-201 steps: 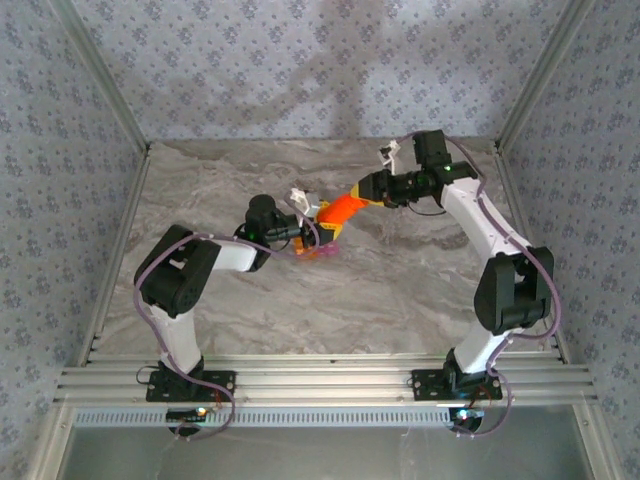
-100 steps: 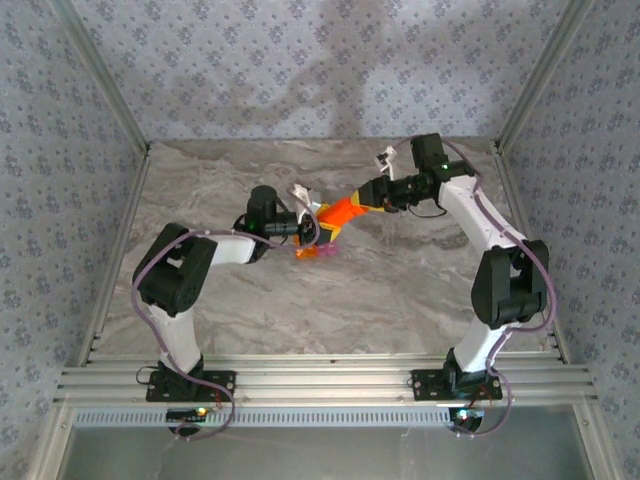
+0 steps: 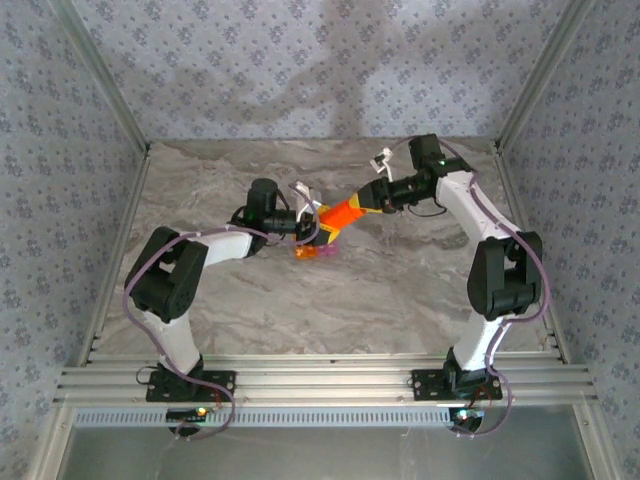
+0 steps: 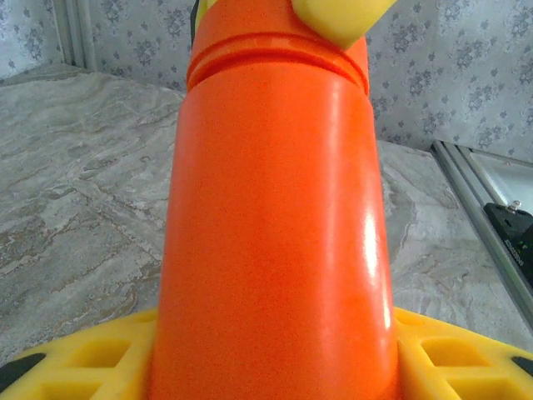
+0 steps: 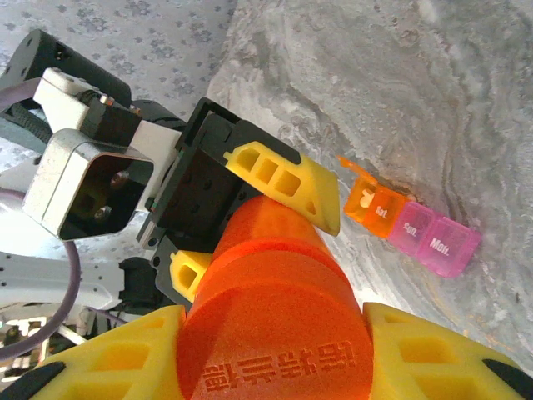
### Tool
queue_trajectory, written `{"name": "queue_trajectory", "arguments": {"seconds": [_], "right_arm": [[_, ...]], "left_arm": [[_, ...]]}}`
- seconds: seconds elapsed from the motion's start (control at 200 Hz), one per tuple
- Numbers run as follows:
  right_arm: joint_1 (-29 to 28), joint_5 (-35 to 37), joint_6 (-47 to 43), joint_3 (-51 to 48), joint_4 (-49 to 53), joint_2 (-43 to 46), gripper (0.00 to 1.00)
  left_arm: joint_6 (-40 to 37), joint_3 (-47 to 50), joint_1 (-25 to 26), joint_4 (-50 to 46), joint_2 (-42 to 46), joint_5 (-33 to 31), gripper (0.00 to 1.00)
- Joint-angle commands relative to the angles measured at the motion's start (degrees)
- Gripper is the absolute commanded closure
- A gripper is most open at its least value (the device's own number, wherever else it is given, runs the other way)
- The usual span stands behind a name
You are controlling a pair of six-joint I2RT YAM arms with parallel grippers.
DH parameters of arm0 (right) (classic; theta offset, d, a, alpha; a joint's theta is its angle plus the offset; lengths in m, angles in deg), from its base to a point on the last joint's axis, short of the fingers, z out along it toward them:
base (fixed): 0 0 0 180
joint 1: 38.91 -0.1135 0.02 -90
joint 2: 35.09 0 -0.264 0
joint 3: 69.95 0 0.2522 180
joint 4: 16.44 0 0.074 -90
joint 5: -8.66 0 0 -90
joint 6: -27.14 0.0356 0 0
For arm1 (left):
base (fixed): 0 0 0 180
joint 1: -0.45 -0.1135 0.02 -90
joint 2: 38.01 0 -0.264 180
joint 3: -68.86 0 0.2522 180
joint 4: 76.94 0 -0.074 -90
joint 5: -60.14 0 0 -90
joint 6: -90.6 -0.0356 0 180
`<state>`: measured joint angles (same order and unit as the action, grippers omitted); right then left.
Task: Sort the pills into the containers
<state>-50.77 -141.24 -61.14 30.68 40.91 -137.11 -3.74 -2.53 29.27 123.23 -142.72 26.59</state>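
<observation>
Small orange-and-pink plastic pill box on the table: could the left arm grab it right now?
Probably not yet. The left gripper is clamped on the tall orange plastic bottle, whose cap the right gripper holds. The orange-and-pink plastic pill box lies uncovered close by, so letting go comes first.

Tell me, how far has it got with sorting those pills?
Well along. Done: the containers sit on the table, the orange one open. In hand: the left hand grips the orange bottle while the right hand clamps its cap. Left: screwing the cap back on and shutting the orange container.
</observation>
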Motion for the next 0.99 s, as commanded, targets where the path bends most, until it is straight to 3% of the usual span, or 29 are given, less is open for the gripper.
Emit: {"name": "queue_trajectory", "arguments": {"seconds": [0.0, 0.38, 0.989], "right_arm": [[-1.13, -5.99, 3.25, -3.45, -3.87, -0.38, 0.66], [-2.91, 0.08, 23.73, -10.06, -14.44, 1.17, 0.61], [-1.83, 4.08, 27.83, -9.63, -16.09, 5.11, 0.23]], "left_arm": [[-1.28, -2.34, 0.52, 2.36, 3.46, 2.47, 1.0], [-4.71, -5.3, 0.31, -5.53, 3.19, 3.01, 1.0], [1.21, -2.61, 0.23, 3.28, 1.08, -0.08, 1.0]]}}
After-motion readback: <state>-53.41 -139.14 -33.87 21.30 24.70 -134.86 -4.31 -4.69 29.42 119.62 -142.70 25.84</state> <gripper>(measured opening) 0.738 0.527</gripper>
